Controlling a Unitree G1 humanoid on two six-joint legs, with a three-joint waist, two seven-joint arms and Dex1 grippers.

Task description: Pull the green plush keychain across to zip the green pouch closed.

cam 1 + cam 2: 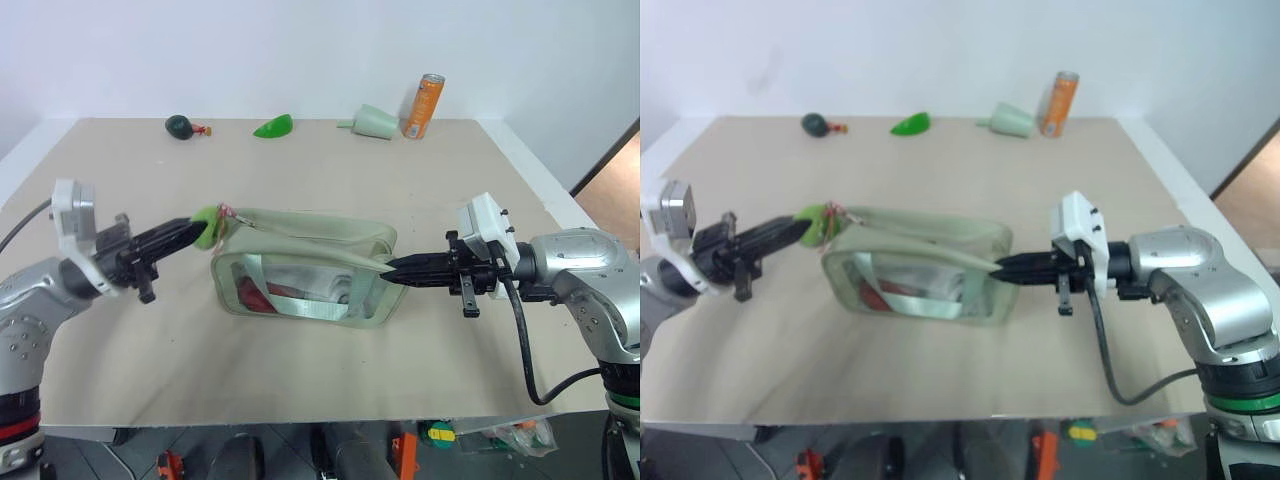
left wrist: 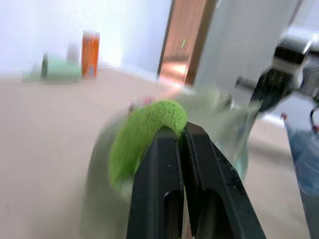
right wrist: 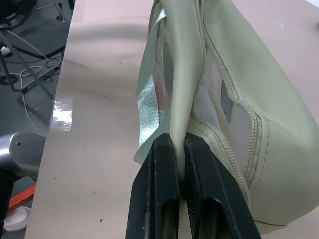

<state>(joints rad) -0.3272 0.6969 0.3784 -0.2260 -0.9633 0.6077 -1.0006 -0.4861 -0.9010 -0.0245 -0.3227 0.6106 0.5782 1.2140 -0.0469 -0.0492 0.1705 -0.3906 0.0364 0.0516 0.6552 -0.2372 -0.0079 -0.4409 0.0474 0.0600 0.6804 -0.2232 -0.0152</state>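
Observation:
The green pouch (image 1: pixel 305 275) stands on the table's middle, pale sage with a clear front panel showing red and white contents. At its top left corner sits the green plush keychain (image 1: pixel 207 226), a lime fuzzy ring. My left gripper (image 1: pixel 195 232) is shut on the keychain, whose fuzz bulges around the fingers (image 2: pixel 164 149) in the left wrist view. My right gripper (image 1: pixel 392 270) is shut on a fabric tab (image 3: pixel 180 127) at the pouch's right end, and the zipper (image 3: pixel 249 144) runs along the top beside it.
Along the table's far edge lie a dark green round object (image 1: pixel 179 125), a glossy green leaf-shaped piece (image 1: pixel 273 126), a pale green cone (image 1: pixel 372 122) and an orange can (image 1: pixel 424 105). The table's (image 1: pixel 120 330) front edge is near, with clutter on the floor below.

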